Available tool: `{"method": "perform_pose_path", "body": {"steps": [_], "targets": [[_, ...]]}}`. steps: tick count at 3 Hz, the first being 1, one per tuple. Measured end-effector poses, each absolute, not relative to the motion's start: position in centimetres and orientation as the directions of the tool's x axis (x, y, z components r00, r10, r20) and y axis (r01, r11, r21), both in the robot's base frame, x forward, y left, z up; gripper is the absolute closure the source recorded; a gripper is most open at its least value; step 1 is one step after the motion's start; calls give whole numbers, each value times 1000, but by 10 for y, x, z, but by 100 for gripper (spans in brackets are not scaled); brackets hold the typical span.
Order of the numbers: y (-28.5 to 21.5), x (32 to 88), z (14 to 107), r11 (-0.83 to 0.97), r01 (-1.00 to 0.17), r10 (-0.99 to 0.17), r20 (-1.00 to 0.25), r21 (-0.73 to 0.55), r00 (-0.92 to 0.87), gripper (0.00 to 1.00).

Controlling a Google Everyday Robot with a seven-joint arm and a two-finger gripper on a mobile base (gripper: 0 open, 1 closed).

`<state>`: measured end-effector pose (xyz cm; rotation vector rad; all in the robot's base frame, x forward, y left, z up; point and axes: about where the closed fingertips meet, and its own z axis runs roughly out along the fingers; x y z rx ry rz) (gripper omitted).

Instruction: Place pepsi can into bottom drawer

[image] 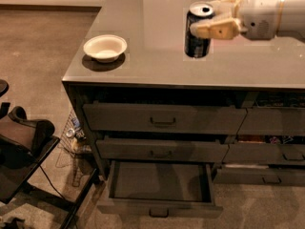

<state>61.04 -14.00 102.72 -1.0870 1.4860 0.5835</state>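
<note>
The pepsi can (196, 41) is dark blue with a silver top and hangs upright above the grey cabinet top (157, 61). My gripper (208, 19) comes in from the right and is shut on the can's upper part, its pale fingers (217, 28) around it. The bottom drawer (159, 187) of the wide left stack is pulled open and empty, directly below and in front of the can's position.
A white bowl (105, 47) stands on the cabinet top at the left. Two shut drawers (162, 119) sit above the open one; narrower drawers (274, 123) are on the right. A black chair (21, 149) and a wire rack (71, 142) stand left of the cabinet.
</note>
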Motion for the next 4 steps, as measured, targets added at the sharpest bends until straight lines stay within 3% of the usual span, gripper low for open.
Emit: {"method": "perform_pose_path", "body": {"steps": [1, 4], "targets": [[-131, 570, 1009, 357, -917, -284, -956, -178, 75, 100], [-136, 534, 927, 410, -895, -241, -968, -173, 77, 100]]}}
